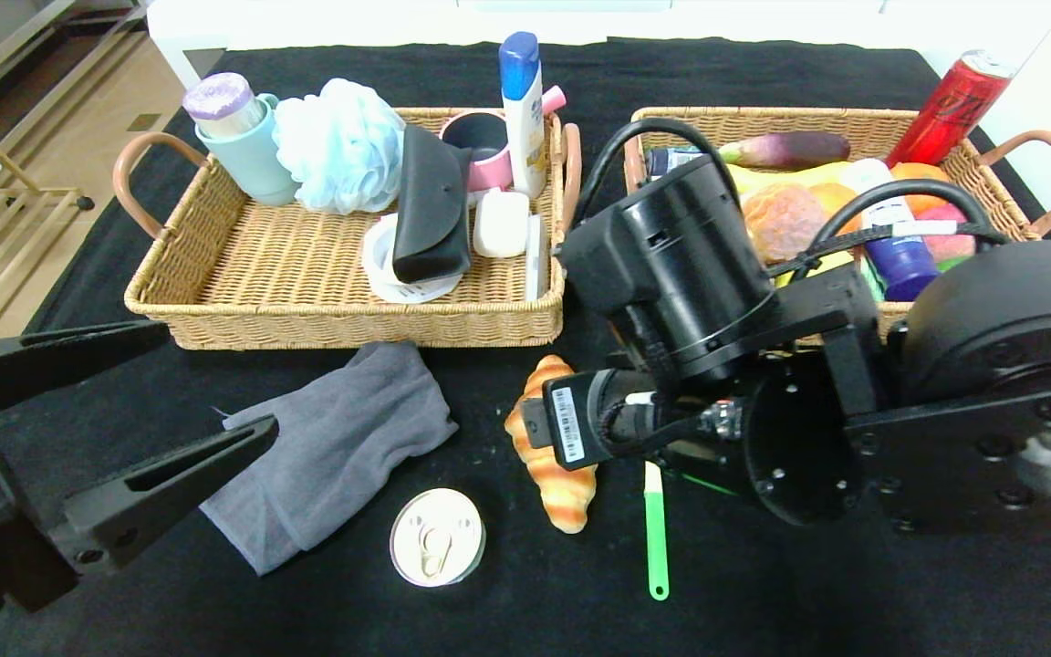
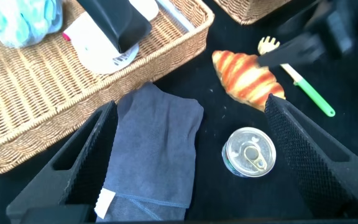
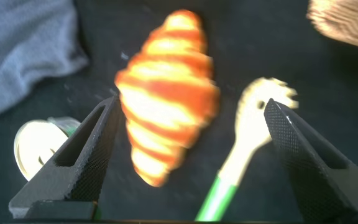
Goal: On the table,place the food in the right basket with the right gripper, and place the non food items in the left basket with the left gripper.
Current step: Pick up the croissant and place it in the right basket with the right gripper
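The right claw (image 3: 188, 158) hangs low over the croissant (image 1: 551, 447), its two fingers spread wide, one on each side of the pastry and neither touching it in the right wrist view. The croissant lies on the black bench (image 1: 763, 593), just in front of the gap between the two baskets. Just beside the croissant, on the side of the right basket (image 1: 963, 155), lies a green-handled fork (image 1: 656, 538) with its pale head near the pastry's middle. On the croissant's other side a sealed tin can (image 1: 437, 537) with a pull-tab lid stands upright, and beyond the can a grey folded cloth (image 1: 343, 452) is spread flat on the bench.

The left claw (image 1: 188, 415) hovers past the cloth, well away from the croissant, its fingers also spread wide and holding nothing.

The left basket (image 1: 243, 274), behind the cloth, holds a blue bath pouf, a black glasses case, a mug and a shampoo bottle among other things. The right basket, behind the croissant and partly hidden by the right arm, holds fruit and toiletries, and a red drink can leans on its far corner.
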